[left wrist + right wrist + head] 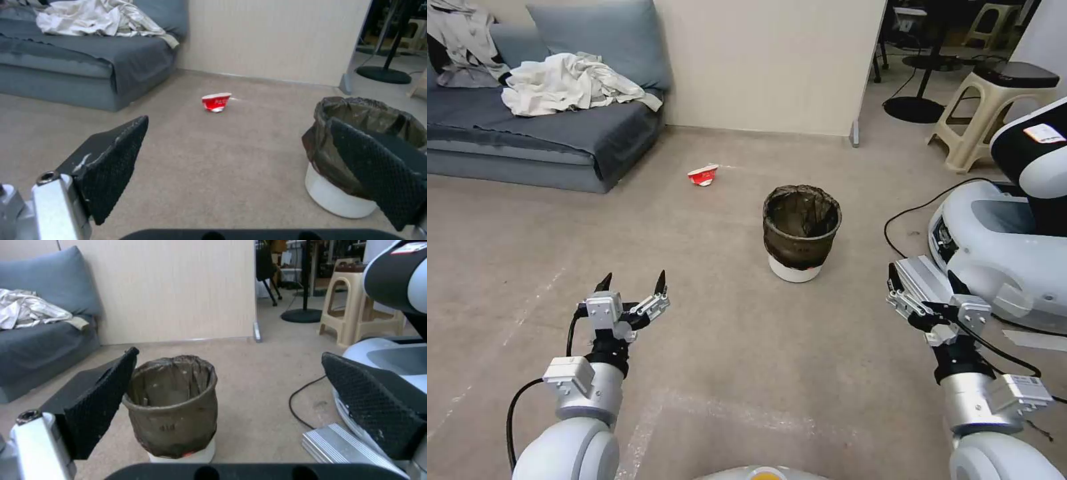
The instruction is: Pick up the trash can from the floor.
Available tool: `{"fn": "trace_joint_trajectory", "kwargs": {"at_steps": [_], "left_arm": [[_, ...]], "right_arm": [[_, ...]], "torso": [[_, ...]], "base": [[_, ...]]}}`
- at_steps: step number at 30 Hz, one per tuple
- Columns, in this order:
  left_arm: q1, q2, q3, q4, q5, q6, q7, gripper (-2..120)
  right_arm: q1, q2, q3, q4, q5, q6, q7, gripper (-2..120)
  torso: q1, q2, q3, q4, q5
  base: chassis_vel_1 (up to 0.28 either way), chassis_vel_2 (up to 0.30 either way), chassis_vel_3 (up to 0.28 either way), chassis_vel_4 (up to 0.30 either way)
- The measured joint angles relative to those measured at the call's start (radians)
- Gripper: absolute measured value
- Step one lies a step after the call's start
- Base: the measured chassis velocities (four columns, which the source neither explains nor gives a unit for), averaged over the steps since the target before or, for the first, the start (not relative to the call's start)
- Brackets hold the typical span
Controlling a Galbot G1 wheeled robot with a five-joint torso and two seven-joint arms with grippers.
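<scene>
Floor (727,373): one surface, beige-grey, smooth, faint pale scuff lines running toward 6 and 7 o'clock of the head view.
Wall (774,60): one cream panel at 12 o'clock, ending at a narrow grey foot; beyond it an open room with dark stand bases.
Sofa (540,127): one, grey-blue fabric, soft cushions, at 10 to 11 o'clock; one heap of crumpled pale cloth (570,81) on the seat.
Second robot (1014,227): one, glossy white and black rounded shell, at 3 o'clock; one black cable (907,220) loops on the floor beside it.
Stools (994,113): two seen, beige moulded plastic; the near one at 2 o'clock carries a dark round top.
Trash can (800,230): one, small, round, upright on the floor just past centre toward 1 o'clock. Dark brownish-black bag folded over the rim, wrinkled and dull; white plastic base showing below. Nothing touches it; it stands between and ahead of the two grippers, nearer the right one.
Grippers: two, metal frames with black cross-hatched pads.
Left gripper (632,283): at 7 o'clock, above the floor, fingers spread wide, holding nothing.
Right gripper (924,283): at 4 o'clock, fingers spread wide, holding nothing; from its wrist camera the can (171,406) sits just beside one pad.
Paper cup (703,175): one, crushed, red and white, on the floor at 11 o'clock, well apart from the can.
</scene>
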Motion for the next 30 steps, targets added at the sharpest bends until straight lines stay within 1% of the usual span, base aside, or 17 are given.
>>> {"fn": "trace_joint_trajectory", "kwargs": {"at_steps": [5,14,22,25,30], "left_arm": [[-0.003,-0.007,0.003,0.005,0.004,0.001,0.002,100],[-0.005,-0.01,0.002,0.008,0.007,0.002,0.002,100],[-0.004,-0.01,0.002,0.008,0.005,0.002,-0.002,100],[-0.006,-0.008,0.002,0.011,0.003,0.002,-0.014,100],[-0.008,-0.003,0.0,0.011,0.003,0.002,-0.015,100]], "right_arm": [[0.002,-0.005,0.002,-0.004,0.001,0.002,-0.001,100],[0.004,-0.008,0.002,-0.01,0.003,0.009,-0.003,100],[0.006,-0.006,0.002,-0.019,0.003,0.038,-0.012,100],[0.005,-0.004,0.002,-0.024,0.012,0.058,-0.019,100],[0.005,-0.001,0.001,-0.025,0.027,0.07,-0.031,100]], "torso": [[0.0,0.0,0.0,-0.0001,0.0],[0.0,0.0,0.0,-0.0001,0.0],[0.0,0.0,0.0,-0.0005,0.0001],[0.0,0.0,0.0,0.0003,-0.0001],[0.0,0.0,0.0,0.0001,-0.0001]], "base": [[-0.019,-0.011,-0.015,-0.019],[-0.07,-0.068,-0.062,-0.057],[-0.086,-0.069,-0.071,-0.07],[0.0,0.0,0.0,0.0],[0.0,0.0,0.0,0.0]]}}
